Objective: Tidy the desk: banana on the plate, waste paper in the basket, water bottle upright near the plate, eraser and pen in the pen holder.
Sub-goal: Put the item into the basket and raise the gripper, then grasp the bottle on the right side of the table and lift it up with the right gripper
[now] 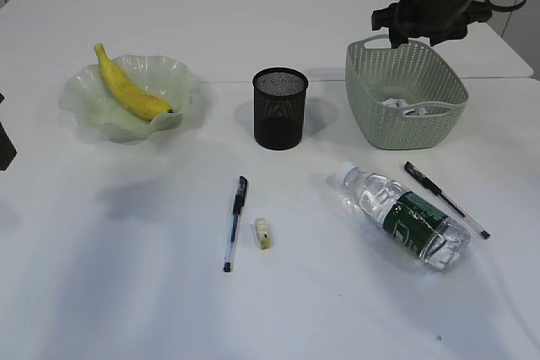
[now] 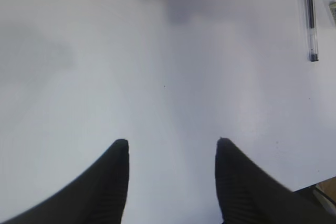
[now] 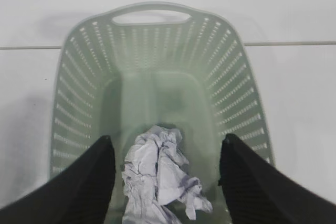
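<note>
waste paper (image 3: 160,174) between open right claw (image 3: 165,145) fingers

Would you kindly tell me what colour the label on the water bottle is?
Dark green with white print, on the water bottle; clearest in the exterior view.

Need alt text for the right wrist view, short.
Looking straight down into the sage-green basket, where the crumpled white waste paper lies on the bottom between the two dark fingers of the open right pincer, apart from both. The basket sits on the white desk, whose seam runs across behind it.
</note>
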`<action>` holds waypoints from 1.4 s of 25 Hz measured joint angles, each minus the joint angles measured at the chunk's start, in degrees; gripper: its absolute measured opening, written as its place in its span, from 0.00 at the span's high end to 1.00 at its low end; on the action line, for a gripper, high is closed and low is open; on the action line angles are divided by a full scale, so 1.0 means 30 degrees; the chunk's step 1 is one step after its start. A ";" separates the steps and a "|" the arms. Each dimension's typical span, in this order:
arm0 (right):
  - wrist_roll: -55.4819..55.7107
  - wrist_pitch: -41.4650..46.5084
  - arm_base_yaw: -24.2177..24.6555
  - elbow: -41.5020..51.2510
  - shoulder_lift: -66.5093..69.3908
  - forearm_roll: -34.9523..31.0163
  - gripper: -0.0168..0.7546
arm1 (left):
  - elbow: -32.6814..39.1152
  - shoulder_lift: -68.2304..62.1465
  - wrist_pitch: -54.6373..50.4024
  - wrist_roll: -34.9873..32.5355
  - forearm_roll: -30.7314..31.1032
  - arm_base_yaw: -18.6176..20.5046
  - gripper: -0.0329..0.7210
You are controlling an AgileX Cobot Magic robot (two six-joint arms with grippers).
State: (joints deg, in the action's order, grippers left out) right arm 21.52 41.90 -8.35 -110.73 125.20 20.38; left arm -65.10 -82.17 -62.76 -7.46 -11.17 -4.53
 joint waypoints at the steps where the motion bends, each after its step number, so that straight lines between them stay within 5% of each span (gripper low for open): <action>1: 0.0000 0.0736 0.0000 -0.0337 0.0000 0.0000 0.37 | 0.0000 0.0000 0.0000 0.0000 0.0000 0.0000 0.47; 17: -0.4843 0.9303 0.0000 -0.1126 -0.2627 -0.4618 0.39 | 0.0000 0.0000 0.0011 0.0000 0.0000 0.0000 0.48; 24: -0.5255 0.9676 -0.0081 -0.0617 -0.3447 -0.6794 0.42 | 0.0546 0.0000 0.0156 0.0000 0.0000 0.0000 0.48; 35: -0.6900 0.9688 -0.3319 0.3569 -0.5540 -0.5544 0.43 | 0.3031 0.0779 0.0433 0.0000 -0.0104 0.0000 0.48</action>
State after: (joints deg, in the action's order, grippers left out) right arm 0.82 70.97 -18.31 -100.03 108.58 3.75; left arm -56.01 -79.84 -61.46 -7.46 -11.49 -4.53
